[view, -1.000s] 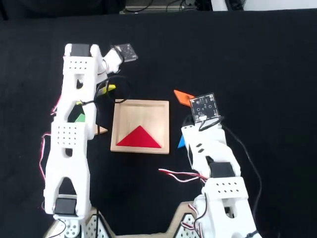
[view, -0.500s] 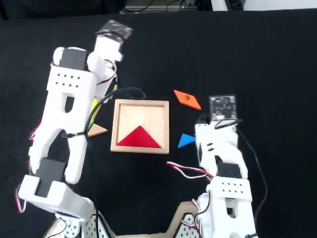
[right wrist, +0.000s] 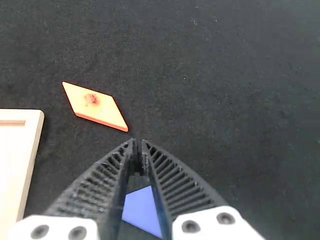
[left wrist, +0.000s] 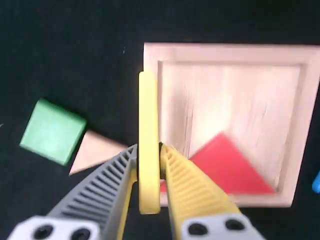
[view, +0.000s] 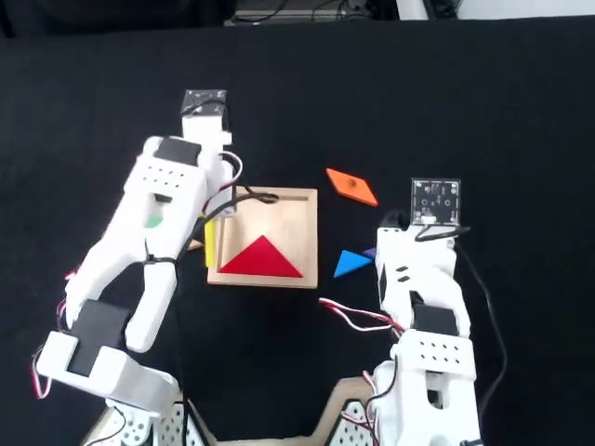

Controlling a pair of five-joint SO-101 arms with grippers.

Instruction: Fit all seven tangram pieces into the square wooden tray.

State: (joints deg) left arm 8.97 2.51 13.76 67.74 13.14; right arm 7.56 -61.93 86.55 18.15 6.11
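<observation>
From the left wrist view: left gripper [left wrist: 148, 148] clenched on a yellow piece [left wrist: 148, 125], held on edge along the outer rim of the wooden tray [left wrist: 225, 50] (touching the rim or not, impossible to tell). Near it on the black tabletop [left wrist: 75, 50], a green square [left wrist: 52, 131] and a plain wooden triangle [left wrist: 95, 154], just beside each other.

In the high view, both of these nearly hidden under the left arm [view: 139, 242]: a green patch [view: 151, 221] through a gap in the arm, and a wooden tip [view: 193, 245] at its edge. There the yellow piece [view: 210, 243] as a thin strip at the left side of the tray [view: 265, 195].

From the right wrist view: right gripper [right wrist: 137, 146] closed tip to tip on nothing, above a purple piece [right wrist: 141, 210]. Near it, an orange parallelogram [right wrist: 95, 106], apart from the tray corner [right wrist: 20, 150].

Count: one tray; one red triangle [view: 261, 257] flat inside it, base along the wall nearest the arms; six pieces clearly seen in all. By the right arm [view: 418, 288], a purple sliver [view: 370, 252], too much covered to name.
</observation>
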